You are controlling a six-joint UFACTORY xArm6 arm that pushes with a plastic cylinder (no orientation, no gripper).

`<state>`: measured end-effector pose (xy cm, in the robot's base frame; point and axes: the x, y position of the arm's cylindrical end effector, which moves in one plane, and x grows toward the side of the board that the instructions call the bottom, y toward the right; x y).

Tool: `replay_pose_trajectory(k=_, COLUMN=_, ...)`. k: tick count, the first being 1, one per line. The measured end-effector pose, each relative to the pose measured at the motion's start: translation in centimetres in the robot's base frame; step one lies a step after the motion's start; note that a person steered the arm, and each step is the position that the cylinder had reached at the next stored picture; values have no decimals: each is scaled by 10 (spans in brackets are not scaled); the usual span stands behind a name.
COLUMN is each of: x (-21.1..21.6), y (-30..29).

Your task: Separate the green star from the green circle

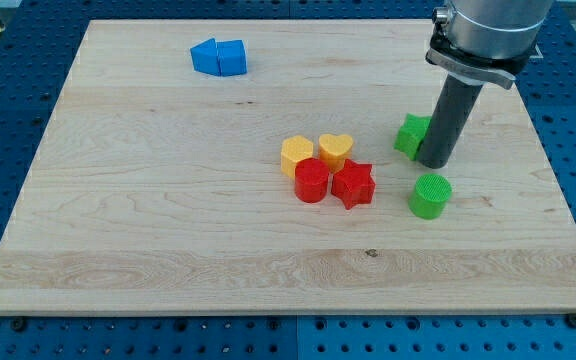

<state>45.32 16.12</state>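
Camera view: my tip [434,163] sits on the surface [168,200], touching the green star [411,135] on the star's right side. Green circle [430,196] lies just below the tip, near but apart. No gripper here, only the rod, so no open or closed state. Step in hand looks like the push itself; next, drive the star toward the view's left, away from the circle, clear of the red star [353,185].
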Motion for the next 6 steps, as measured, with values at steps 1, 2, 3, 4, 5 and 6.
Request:
replay_pose_trajectory(k=1, x=-6, y=0)
replay_pose_trajectory(k=2, x=-12, y=0)
replay_pose_trajectory(k=3, x=-24, y=0)
replay_pose_trajectory(k=4, x=-32, y=5)
replay_pose_trajectory(k=5, x=-33, y=23)
replay_pose_trajectory(k=6, x=-33, y=30)
